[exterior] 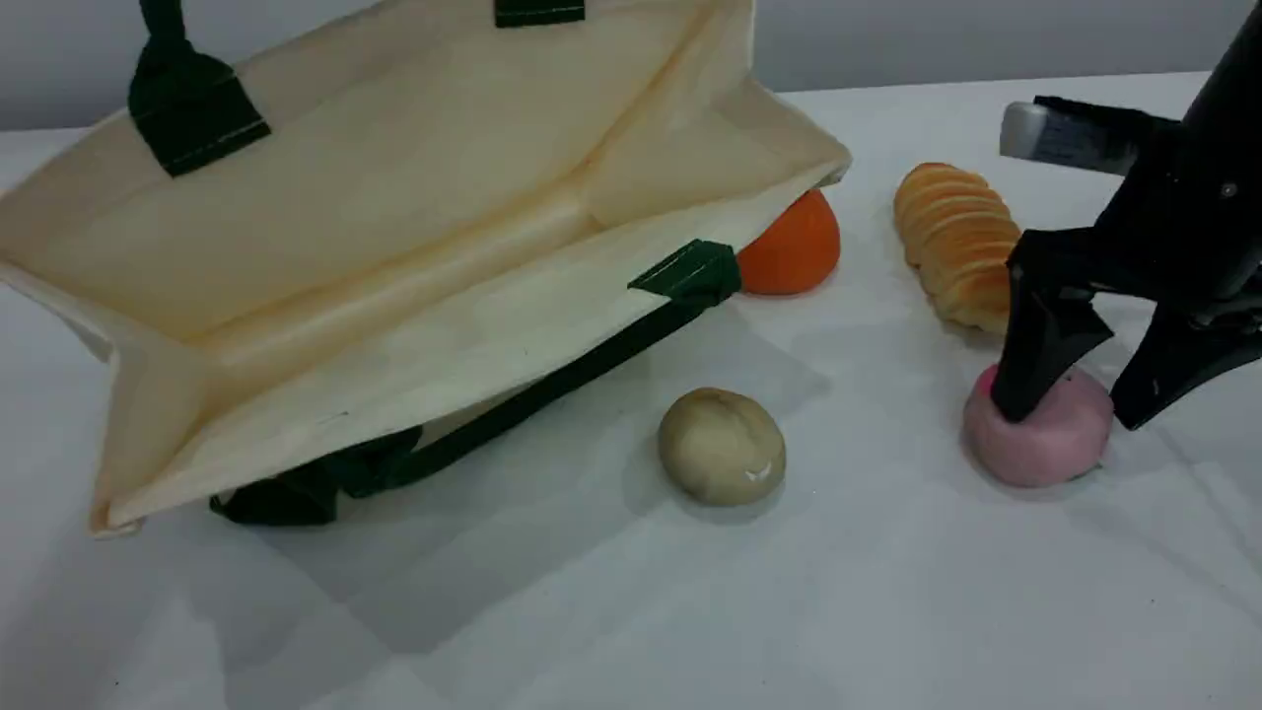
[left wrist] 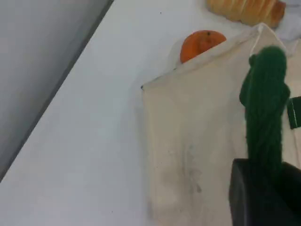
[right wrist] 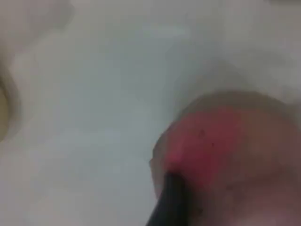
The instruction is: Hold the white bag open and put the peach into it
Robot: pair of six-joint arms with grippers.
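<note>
now the right gripper [exterior: 1070,399], jaws wide, straddles the peach [exterior: 1037,436] near the table's [exterior: 631,611] right edge; next, squeeze; left gripper [left wrist: 263,195] clamps the white bag's [exterior: 394,256] handle [left wrist: 265,103].

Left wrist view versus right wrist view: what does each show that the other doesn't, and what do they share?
Only the left wrist view shows the white bag, its green rope handle pinched in the left end effector, plus the orange fruit and a ridged bread roll beyond. Only the right wrist view shows the peach, blurred and close, with the right end effector touching it. Both share the white table.
</note>
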